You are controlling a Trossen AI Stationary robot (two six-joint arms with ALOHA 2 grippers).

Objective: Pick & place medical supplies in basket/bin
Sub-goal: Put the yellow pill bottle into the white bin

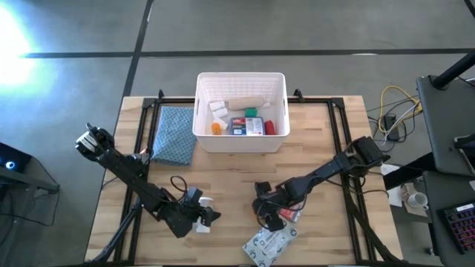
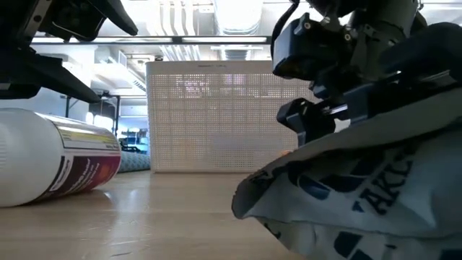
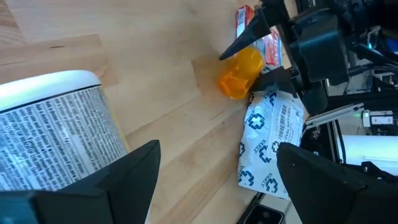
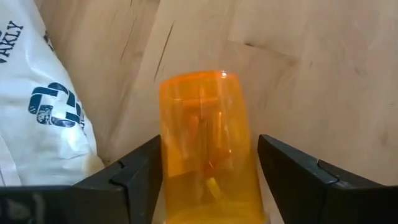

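Observation:
My left gripper (image 1: pixel 210 216) hovers open near the table's near edge, just over a white pill bottle (image 3: pixel 56 137) that lies on its side (image 2: pixel 58 159) beside one finger. I see no touch there. My right gripper (image 4: pixel 208 142) is shut on an orange pill bottle (image 3: pixel 239 74), near the middle of the near edge (image 1: pixel 271 217). A red box (image 1: pixel 291 215) lies just right of it. A grey-white pack (image 1: pixel 271 241) lies flat in front of it. The white bin (image 1: pixel 241 141) stands at the far side with several supplies inside. My right gripper pinches the orange pill bottle between its two fingers, one on each long side (image 4: pixel 171 155). The fingers (image 4: pixel 292 180) lie along the bottle and come slanting down from the table's right. Whether the bottle rests on the table, I cannot tell.
A blue cloth (image 1: pixel 174 133) lies left of the bin. The pack (image 2: pixel 361 195) fills the low view's right foreground. A black frame (image 1: pixel 338 126) runs along the table's sides. Bare wood (image 1: pixel 237 174) lies between the bin and both grippers.

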